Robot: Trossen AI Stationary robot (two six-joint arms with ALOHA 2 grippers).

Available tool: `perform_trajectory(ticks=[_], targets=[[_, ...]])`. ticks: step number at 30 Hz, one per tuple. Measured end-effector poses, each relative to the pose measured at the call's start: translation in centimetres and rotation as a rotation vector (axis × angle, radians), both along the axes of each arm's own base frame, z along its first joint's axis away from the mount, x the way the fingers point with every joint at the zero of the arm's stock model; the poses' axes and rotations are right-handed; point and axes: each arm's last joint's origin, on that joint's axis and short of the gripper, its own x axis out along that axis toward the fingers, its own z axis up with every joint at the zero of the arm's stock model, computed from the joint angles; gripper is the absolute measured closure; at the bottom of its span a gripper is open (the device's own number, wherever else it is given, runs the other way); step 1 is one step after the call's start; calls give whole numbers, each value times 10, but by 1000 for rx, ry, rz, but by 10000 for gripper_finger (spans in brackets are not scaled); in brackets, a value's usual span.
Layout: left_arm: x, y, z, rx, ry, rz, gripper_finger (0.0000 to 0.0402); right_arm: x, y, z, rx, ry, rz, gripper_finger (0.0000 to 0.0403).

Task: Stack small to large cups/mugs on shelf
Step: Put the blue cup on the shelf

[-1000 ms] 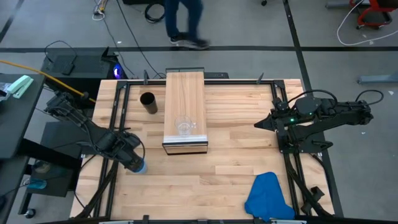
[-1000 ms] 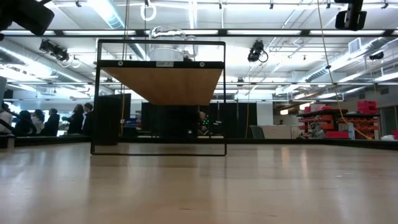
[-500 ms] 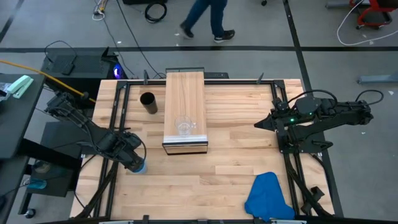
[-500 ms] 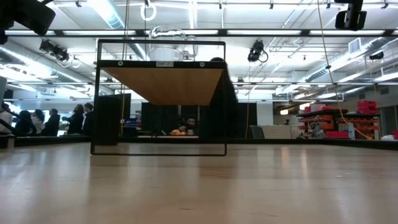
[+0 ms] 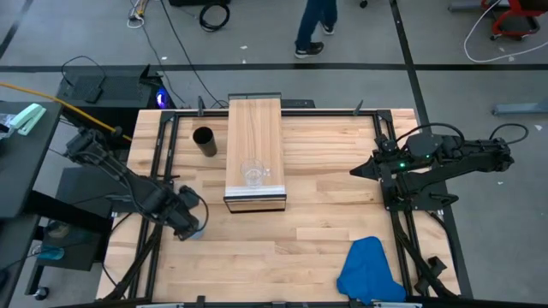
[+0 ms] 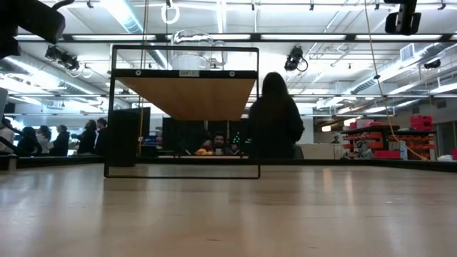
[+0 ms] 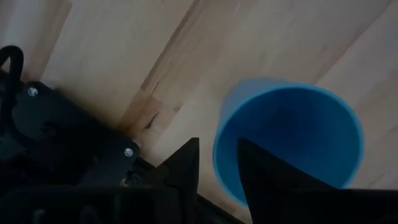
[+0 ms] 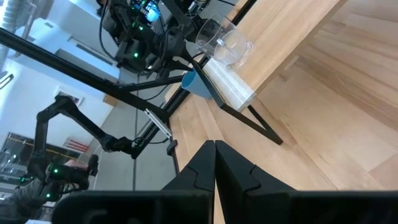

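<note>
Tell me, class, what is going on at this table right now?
The left gripper has one finger inside the blue cup, its rim between the fingers, near the table's left edge. The glass mug already stands on the shelf; the black cup waits beside it. The right gripper rests shut, idle.

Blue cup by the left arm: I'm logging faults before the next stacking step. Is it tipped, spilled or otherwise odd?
Nothing stands out. The blue cup stands upright and empty on the table, its rim between the left gripper fingers. The glass mug sits upright on the shelf.
</note>
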Motion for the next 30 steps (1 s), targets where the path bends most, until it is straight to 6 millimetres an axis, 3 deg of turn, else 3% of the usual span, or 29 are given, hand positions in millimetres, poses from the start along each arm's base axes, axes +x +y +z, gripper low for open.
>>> perform_trajectory(ticks=[10,19,25,30], targets=[[4,-3,-4,17,10,-73,293,0,0,0,0,1,0,387],[2,-1,-22,18,20,-47,294,1,0,0,2,2,0,387],[0,0,-23,18,36,-21,296,1,0,0,3,2,-1,387],[0,0,-23,15,35,-21,320,1,0,0,3,2,-1,387]])
